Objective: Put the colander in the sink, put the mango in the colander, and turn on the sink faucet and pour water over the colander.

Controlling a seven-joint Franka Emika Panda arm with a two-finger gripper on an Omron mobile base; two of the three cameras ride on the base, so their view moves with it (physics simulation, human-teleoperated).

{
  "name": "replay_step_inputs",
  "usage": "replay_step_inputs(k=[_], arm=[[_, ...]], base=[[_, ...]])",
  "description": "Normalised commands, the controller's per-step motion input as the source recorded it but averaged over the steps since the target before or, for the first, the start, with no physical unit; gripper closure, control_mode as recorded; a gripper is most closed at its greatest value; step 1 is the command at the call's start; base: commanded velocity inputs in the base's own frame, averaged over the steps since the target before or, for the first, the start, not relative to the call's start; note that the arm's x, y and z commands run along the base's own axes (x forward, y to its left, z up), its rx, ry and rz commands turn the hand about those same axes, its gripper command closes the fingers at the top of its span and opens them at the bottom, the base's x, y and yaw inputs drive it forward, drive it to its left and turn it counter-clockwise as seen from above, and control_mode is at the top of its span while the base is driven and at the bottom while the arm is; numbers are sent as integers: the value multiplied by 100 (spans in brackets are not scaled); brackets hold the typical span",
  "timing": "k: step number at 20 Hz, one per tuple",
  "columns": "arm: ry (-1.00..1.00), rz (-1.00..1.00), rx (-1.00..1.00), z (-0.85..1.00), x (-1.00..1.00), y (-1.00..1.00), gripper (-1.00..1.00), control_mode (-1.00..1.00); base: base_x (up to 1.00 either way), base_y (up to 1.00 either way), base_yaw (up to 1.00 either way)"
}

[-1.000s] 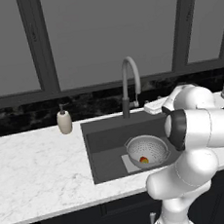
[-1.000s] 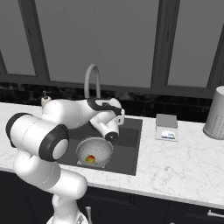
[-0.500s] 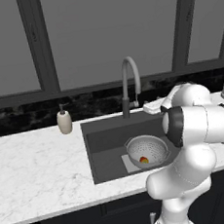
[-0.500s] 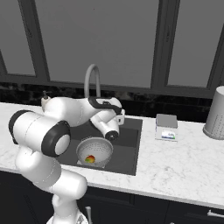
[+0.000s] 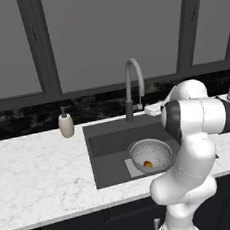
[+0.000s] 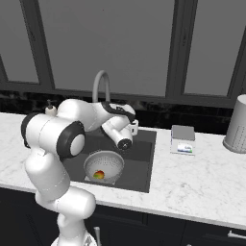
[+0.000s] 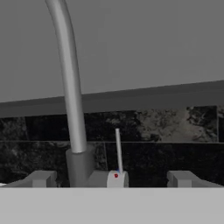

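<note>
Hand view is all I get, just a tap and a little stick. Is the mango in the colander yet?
Observer: Yes. The mango lies at the bottom of the colander.
Operator: And where's the colander?
Observer: Down in the sink, near the middle of its floor.
Operator: Is water pouring on it?
Observer: No. I see no stream from the faucet, and its spout ends behind the colander, not over it.
</note>
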Motion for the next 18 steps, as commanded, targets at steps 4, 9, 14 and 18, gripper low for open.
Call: replay_step_inputs(k=[4,9,14,18], arm=[[7,0,0,-17,33,0,-100,-100],[6,0,0,-13,33,0,-100,-100],[0,0,0,0,36,0,-100,-100],[0,0,0,0,38,0,-100,-100]], base=[[0,0,0],[0,0,0],[0,0,0],[0,0,0]])
